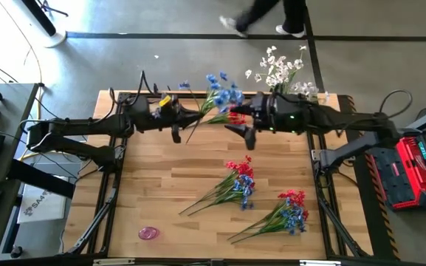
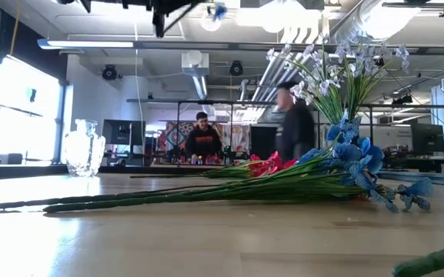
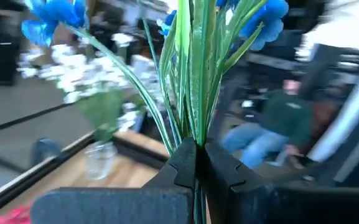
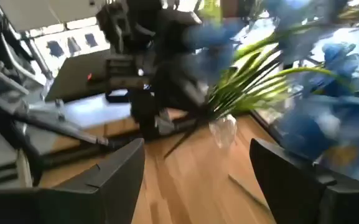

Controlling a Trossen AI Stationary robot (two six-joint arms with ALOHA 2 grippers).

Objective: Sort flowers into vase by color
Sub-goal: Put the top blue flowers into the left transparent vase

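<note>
left gripper (image 3: 196, 163) clamps one blue flower spray (image 1: 220, 92) | right gripper (image 4: 198, 180) wide, empty | three bunches (image 1: 231, 188) on table

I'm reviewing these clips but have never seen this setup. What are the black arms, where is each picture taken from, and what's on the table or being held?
These are two robot arms at a wooden table. One picture looks straight down, one looks level across the tabletop, and one comes from each arm's wrist.

The left gripper is shut on a blue flower spray, holding it by the stems above the table's far side. The right gripper is open, close to that spray and holding nothing.

Two bundles of red and blue flowers and a red one lie on the table. White flowers already stand in a vase at the far edge.
</note>
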